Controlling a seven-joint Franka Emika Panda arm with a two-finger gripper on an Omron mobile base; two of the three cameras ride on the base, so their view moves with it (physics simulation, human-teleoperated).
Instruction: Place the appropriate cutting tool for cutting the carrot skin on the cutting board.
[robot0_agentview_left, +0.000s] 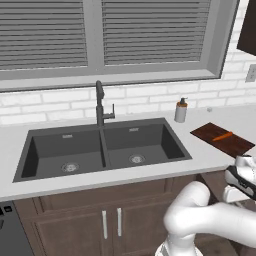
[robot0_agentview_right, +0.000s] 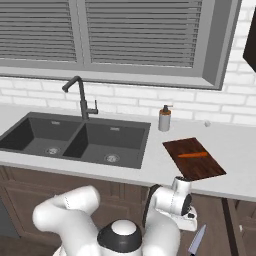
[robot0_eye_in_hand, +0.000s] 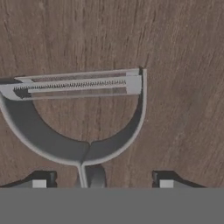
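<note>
The carrot (robot0_agentview_right: 192, 155) was orange, the cutting board (robot0_agentview_right: 200, 169) dark reddish-brown, the peeler (robot0_eye_in_hand: 74, 118) grey.

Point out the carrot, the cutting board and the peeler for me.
carrot (robot0_agentview_right: 193, 154): right base view, middle of the stick.
cutting board (robot0_agentview_right: 197, 170): right base view, bare wood near its front.
peeler (robot0_eye_in_hand: 74, 84): hand view, middle of its blade.

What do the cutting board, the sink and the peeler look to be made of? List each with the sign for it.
Cutting board: looks like wood; dark reddish-brown with faint grain streaks, matte.
Sink: dark grey and matte with no gleam; perhaps composite or coated metal, the look leaves it open.
Peeler: smooth pale grey bow with a finely toothed blade; probably metal, though the bow could be plastic.
</note>
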